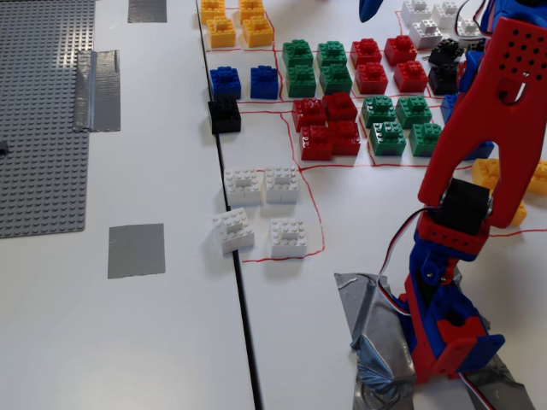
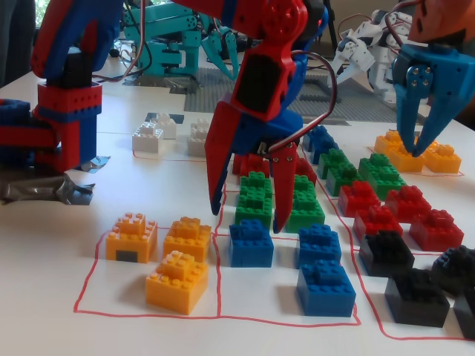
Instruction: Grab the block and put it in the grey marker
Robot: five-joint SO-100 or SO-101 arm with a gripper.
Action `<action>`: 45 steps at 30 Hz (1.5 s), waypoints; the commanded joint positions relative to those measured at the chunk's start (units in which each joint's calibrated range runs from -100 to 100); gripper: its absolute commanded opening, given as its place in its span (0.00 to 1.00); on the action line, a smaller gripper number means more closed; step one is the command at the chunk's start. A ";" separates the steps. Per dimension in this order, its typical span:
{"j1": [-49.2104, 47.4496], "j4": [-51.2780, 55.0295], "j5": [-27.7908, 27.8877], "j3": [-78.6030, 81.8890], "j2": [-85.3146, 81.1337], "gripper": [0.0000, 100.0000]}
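**Gripper over the blue bricks, fingers spread**

- Gripper (image 2: 246, 211): red, centre of a fixed view, pointing down. Fingers (image 2: 215, 159) spread wide, holding nothing; tips hang just above and to either side of the block (image 2: 251, 243), apparently not touching it.
- Block: lower centre of that view, on the white tabletop (image 2: 148, 326), in front of the green bricks (image 2: 254, 199), beside two more blue bricks (image 2: 323, 288).
- Grey marker (image 1: 136, 250): left of centre in the other fixed view, flat and bare, well apart from the bricks.
- White bricks (image 1: 261, 185): right of the marker.
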 commanded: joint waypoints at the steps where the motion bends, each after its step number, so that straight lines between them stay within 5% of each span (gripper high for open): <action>1: 2.00 0.29 0.20 -2.00 -4.79 0.29; 32: 2.78 0.54 2.54 -13.53 5.69 0.24; 42: 0.72 2.97 2.20 -15.71 6.93 0.01; 45: 0.04 4.11 1.12 -16.08 6.19 0.00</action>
